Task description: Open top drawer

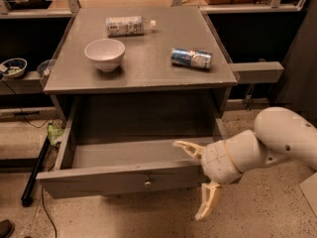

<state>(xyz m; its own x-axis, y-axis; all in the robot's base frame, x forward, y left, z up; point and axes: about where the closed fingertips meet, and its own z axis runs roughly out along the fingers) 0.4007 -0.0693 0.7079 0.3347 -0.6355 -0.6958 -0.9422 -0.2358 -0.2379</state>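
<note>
Speckled terrazzo floor (257, 217) runs under a square grey table (148, 73), with dark shelving behind it. From under the tabletop the wide grey top drawer (114, 180) stands well open towards me. Its shallow grey box shows, and a small round metal knob (147, 182) sits at the centre of the front panel. The drawer's right front corner is hidden behind my rounded white wrist (225, 157).

My jaws hang at that right end of the drawer front, spread wide and holding nothing. The upper cream finger (187, 148) lies over the panel's top edge, though I cannot tell whether it touches. The lower finger (208, 202) points down towards the floor, in front of the panel. My white arm (285, 138) is cut off by the right border.

On the table stands a white ceramic bowl (104, 53). Behind it a clear plastic bottle (126, 26) lies on its side, and to the right lies a blue and silver drink can (191, 58). Both carry labels, but I can read no writing on them. At the far left a small blue-rimmed bowl (12, 67) is partly cut off on a side shelf.
</note>
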